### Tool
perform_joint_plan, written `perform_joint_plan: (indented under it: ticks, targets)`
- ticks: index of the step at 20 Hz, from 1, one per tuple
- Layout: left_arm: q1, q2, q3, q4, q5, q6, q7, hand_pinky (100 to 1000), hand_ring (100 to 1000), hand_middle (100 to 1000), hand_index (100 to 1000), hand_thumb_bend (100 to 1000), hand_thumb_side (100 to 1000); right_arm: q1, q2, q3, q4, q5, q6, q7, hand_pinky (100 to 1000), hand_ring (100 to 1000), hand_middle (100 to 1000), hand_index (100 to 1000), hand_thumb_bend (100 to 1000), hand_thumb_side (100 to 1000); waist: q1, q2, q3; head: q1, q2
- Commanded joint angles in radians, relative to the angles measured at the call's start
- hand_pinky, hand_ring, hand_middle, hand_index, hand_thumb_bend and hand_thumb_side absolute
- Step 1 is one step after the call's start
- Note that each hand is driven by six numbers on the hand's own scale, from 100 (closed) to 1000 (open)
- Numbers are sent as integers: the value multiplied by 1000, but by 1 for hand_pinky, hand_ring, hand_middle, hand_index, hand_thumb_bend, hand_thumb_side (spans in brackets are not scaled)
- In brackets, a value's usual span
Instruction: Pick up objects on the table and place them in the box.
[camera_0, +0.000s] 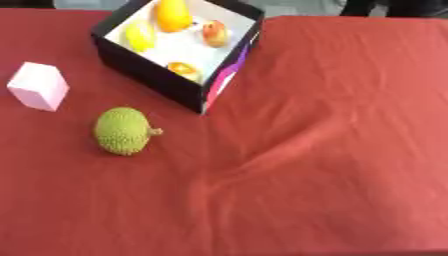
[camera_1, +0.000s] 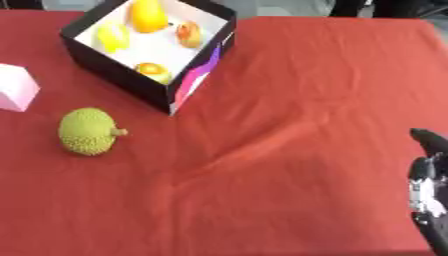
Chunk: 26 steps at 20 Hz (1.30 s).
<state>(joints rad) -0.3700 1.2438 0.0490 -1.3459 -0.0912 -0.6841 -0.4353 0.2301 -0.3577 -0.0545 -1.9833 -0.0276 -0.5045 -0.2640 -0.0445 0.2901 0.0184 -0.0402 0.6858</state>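
Green spiky fruit (camera_0: 123, 131) lies stem pointing right, long axis level; right hand (camera_1: 430, 192) grip unclear.

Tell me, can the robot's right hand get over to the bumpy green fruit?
Probably yes. The right hand sits at the table's right edge, and only bare red cloth lies between it and the green fruit. But it's a long stretch across; the box stands behind the fruit, not in the way.

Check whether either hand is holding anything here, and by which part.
Nothing is held. Only the right hand shows, at the right edge, away from the bumpy green fruit and the pink block, both lying on the red cloth.
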Motion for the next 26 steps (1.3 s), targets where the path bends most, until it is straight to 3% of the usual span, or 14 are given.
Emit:
perform_joint_plan:
  ticks: [1,8,15,16,20,26]
  targets:
    - [-14,68,-10,-28,-100,-223,-170,957,962,832,885,468,506,0,-31,0,-17,-9,5,5,1000,880,767,816,100,514,9,-17,-3,9,8]
    - [-13,70,-63,-26,-338,-223,-7,924,926,809,886,549,591,-7,-36,7,-17,-14,19,14,1000,877,764,815,100,514,16,-14,-18,35,15]
    - [-28,53,-99,16,-414,-223,129,909,912,793,868,502,538,-9,-32,10,-17,-14,36,18,1000,876,763,814,100,516,19,-10,-29,54,11]
    - [-30,50,-104,22,-416,-223,136,908,914,793,871,464,503,-9,-31,11,-17,-13,39,18,1000,875,762,813,100,518,20,-9,-31,56,9]
    - [-44,40,-126,30,-394,-223,121,907,915,793,873,404,456,-14,-29,12,-17,-14,51,17,1000,874,761,812,100,520,23,-4,-40,67,4]
    - [-91,16,-161,43,-390,-223,16,917,919,801,874,483,481,-24,-34,20,-17,-18,60,21,1000,872,759,811,100,521,29,2,-58,91,-4]
